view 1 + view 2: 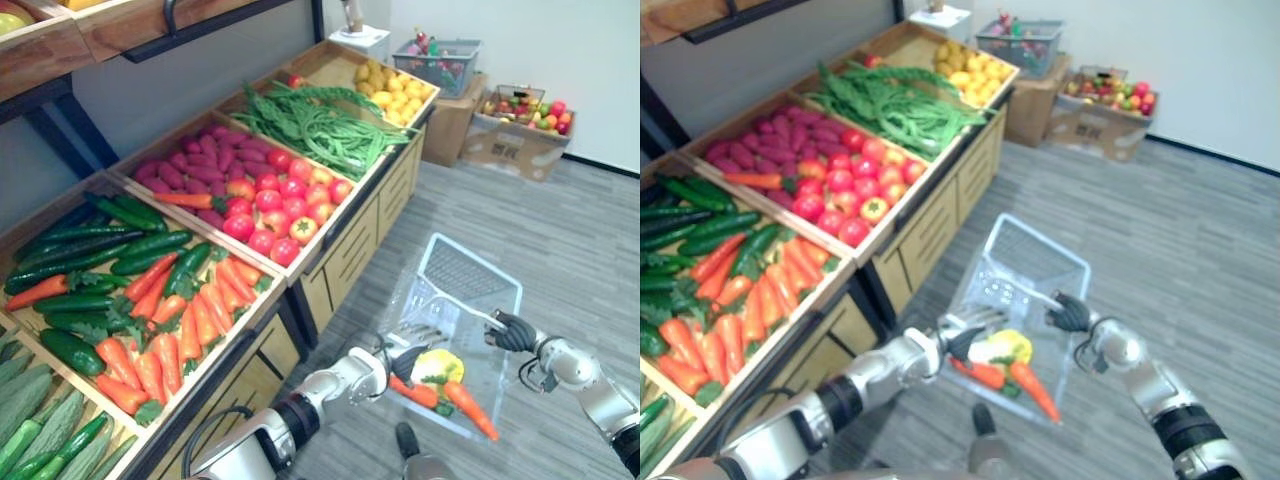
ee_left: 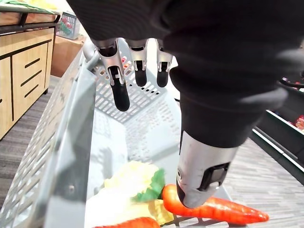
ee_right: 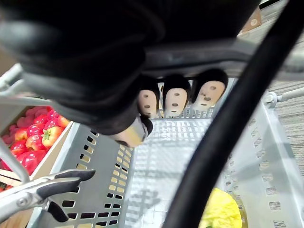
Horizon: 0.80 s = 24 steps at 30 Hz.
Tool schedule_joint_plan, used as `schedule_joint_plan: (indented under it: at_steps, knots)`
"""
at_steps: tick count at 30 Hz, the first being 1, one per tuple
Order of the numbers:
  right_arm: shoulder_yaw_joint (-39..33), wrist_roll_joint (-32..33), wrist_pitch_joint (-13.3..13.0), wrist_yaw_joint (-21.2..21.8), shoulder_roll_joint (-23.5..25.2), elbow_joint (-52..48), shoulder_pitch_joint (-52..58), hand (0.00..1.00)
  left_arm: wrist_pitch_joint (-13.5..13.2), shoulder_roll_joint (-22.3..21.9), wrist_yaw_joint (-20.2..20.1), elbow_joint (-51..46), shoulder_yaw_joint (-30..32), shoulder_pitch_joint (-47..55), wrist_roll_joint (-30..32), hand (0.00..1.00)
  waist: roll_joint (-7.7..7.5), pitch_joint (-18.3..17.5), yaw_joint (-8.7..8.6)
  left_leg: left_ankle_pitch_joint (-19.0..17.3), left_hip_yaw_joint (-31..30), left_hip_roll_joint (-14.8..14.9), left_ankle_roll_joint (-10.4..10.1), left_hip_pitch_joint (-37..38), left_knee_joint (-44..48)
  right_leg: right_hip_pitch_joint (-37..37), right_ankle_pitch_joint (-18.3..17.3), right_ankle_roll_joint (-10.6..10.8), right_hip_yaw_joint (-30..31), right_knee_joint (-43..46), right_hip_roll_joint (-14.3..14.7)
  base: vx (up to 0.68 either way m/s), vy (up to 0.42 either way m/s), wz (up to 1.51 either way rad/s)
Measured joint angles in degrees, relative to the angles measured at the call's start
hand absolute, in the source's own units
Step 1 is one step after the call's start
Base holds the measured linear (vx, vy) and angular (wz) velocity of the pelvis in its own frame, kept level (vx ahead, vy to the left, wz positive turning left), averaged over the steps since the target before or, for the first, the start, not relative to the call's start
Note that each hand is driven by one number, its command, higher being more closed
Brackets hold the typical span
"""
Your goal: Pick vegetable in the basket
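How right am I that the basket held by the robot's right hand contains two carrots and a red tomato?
Not quite. There is no red tomato in the basket: beside the two carrots lies a yellow vegetable with a green bit, as the left eye view shows. The right hand does hold the basket by its handle.

Bright, even light falls from overhead across the wooden stand and the grey floor, leaving only soft, faint shadows. The pale basket looks nearly washed out, and the tomatoes carry small highlights.
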Motion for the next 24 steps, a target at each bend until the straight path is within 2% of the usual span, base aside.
schedule_joint_plan:
  at_steps: [7, 14, 17, 24]
  knots:
    - [-0.2, -0.1, 0.1, 0.0, 2.1, 2.2, 0.7, 1.0, 0.0, -0.1, -0.3, -0.5, -1.3, -0.1, 0.0, 0.0, -0.02, -1.3, 0.08, 0.0, -0.5, 0.1, 0.0, -0.2, 0.0, 0.1, 0.0, 0.0, -0.5, 0.0, -0.1, 0.0, 0.001, 0.02]
    - [-4.0, -0.6, 0.2, -0.2, 6.8, 4.6, 4.3, 1.0, -1.0, 0.2, -0.9, -10.4, -1.5, -0.1, -1.2, 0.0, -0.02, -1.3, 0.41, 0.1, -3.1, 0.1, 0.1, -0.4, 0.0, 0.8, -1.4, 0.1, -3.1, 1.4, -0.6, -0.01, -0.001, 0.19]
    - [-6.7, -0.8, 0.3, -0.3, 8.9, 6.5, 6.1, 1.0, -1.9, 2.2, -1.6, -17.1, -1.9, -0.1, -5.0, 0.0, 0.02, -1.4, 1.25, 0.1, -4.0, 0.1, 0.1, -0.6, 0.0, 1.0, -1.9, 0.1, -4.2, 1.9, -0.9, 0.01, -0.002, 0.18]
    - [-15.1, -2.1, 1.9, -2.5, 13.4, 11.6, 9.5, 1.0, -3.2, 9.4, -2.5, -31.6, -1.8, 1.3, -9.2, 0.0, 0.16, -1.5, 2.95, 0.8, -8.1, 0.3, 1.1, -2.2, 0.0, 1.8, -2.1, -0.4, -9.0, 2.0, -1.7, 0.02, -0.013, 0.3]
